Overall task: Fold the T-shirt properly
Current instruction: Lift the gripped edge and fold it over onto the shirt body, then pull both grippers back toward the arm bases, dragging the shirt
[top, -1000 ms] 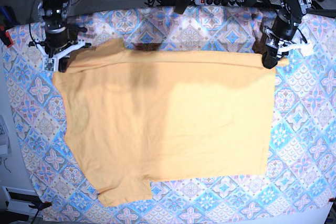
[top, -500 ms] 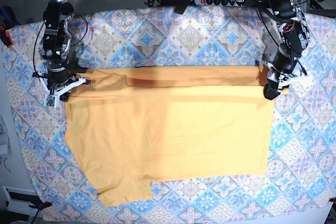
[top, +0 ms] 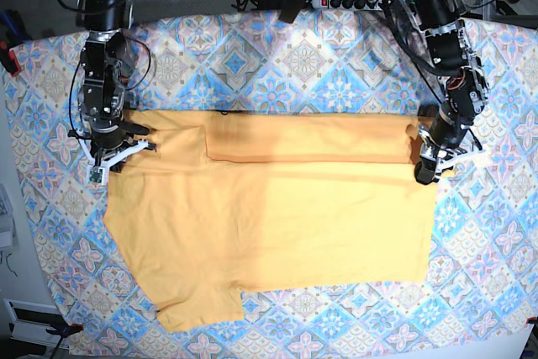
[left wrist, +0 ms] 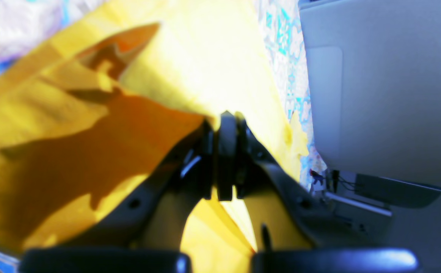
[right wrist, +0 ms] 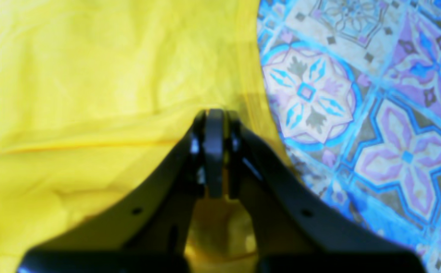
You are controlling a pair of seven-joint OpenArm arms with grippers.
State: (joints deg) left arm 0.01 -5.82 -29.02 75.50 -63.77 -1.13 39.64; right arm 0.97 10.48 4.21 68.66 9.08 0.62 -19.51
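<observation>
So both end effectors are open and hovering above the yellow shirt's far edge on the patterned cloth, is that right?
Not quite. Both wrist views show the left end effector and the right end effector shut on the shirt, not open above it. They do sit along its far edge on the patterned cloth.

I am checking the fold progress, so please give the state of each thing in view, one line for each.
T-shirt: spread flat on the tablecloth, far edge partly folded over toward the near side, one sleeve sticking out at the near corner.
Left gripper: fingers shut on the T-shirt's edge.
Right gripper: fingers shut on the T-shirt's opposite edge.
Tablecloth: lying flat under the shirt.
</observation>
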